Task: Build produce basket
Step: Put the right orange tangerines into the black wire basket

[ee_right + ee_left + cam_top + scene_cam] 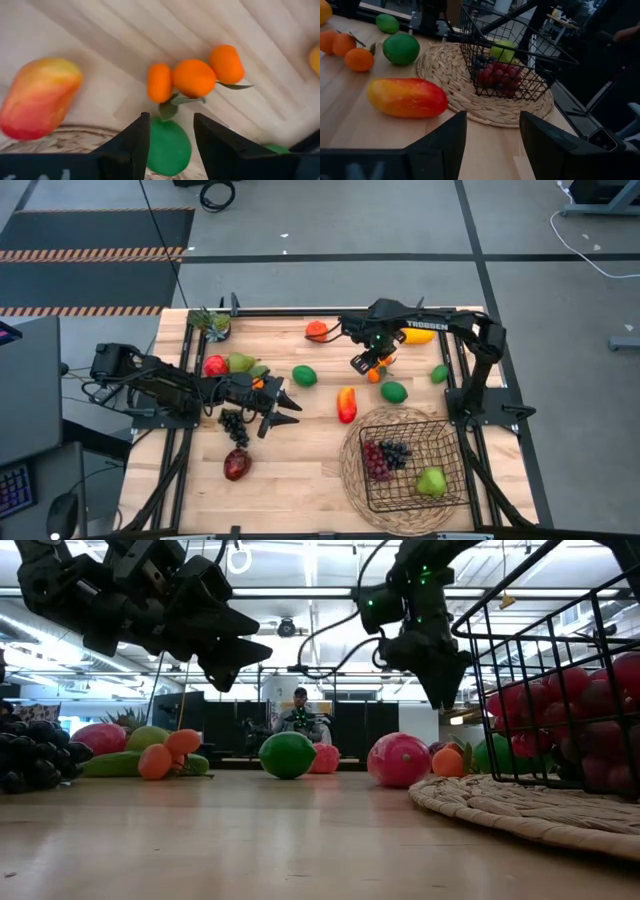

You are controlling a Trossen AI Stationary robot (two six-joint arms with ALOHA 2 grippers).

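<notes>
The black wire basket (412, 468) stands on a round woven mat (350, 470) at the near right; it holds red grapes (375, 461), dark grapes (395, 451) and a green pear (431, 481). My right gripper (366, 363) is open and raised over a cluster of small oranges (192, 77), which lie on the table ahead of its fingers; a green lime (169, 147) shows between them. My left gripper (282, 409) is open and empty above the table, pointing toward the red-yellow mango (407, 97) and the basket (512, 55).
Loose produce lies on the wooden table: a green lime (304, 375), another green fruit (394, 391), a mango (346, 404), a red apple (215, 365), a green pear (240, 362), dark grapes (233, 423), a dark red fruit (236, 465), a yellow fruit (418, 335).
</notes>
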